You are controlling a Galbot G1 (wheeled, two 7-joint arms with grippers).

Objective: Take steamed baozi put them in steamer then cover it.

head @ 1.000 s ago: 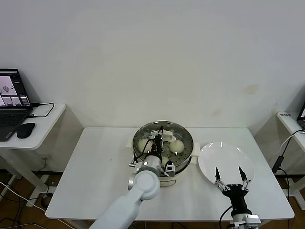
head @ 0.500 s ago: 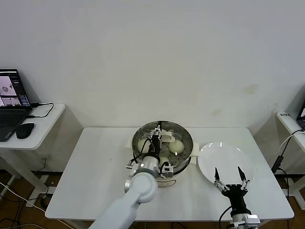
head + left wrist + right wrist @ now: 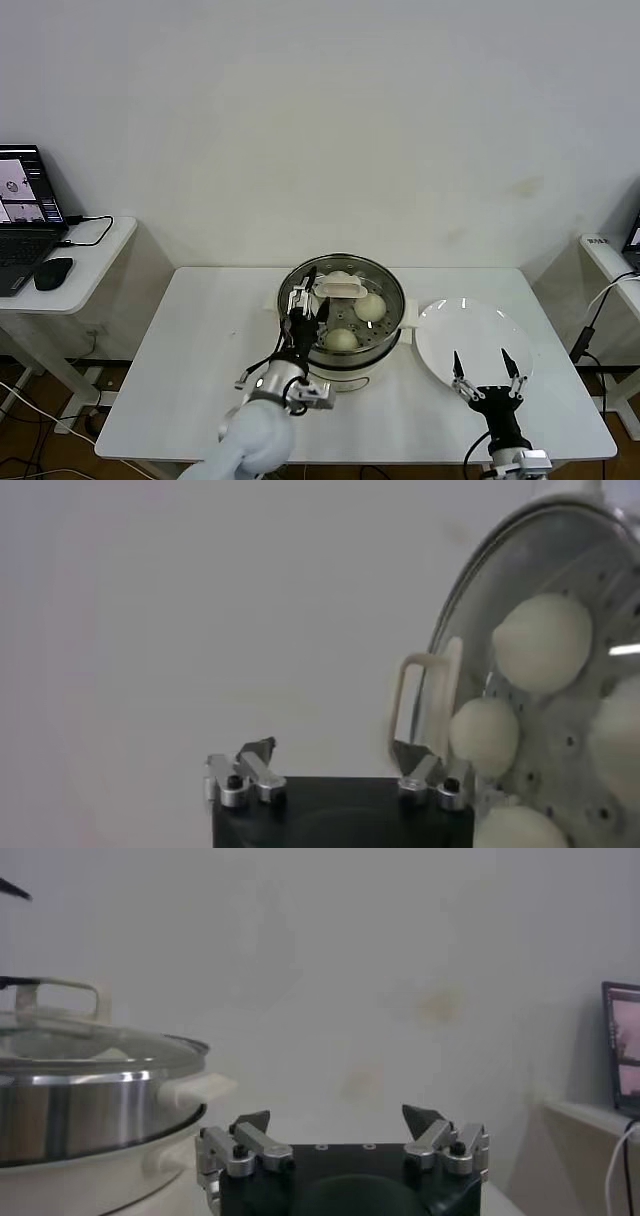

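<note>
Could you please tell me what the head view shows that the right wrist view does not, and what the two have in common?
Only the head view shows the white plate, the baozi under the glass, the left pincer open beside the cover's handle, and the laptop on its side table. Only the right wrist view shows the steamer side-on, with the cover seated on its rim. Both show the steamer, the cover and the open, empty right pincer.

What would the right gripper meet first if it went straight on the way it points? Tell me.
Most likely the white plate: in the head view the open right gripper sits at the plate's near edge, fingers pointing away from the robot across it. If it travels above the plate, the way looks free up to the wall, though height is unclear.
</note>
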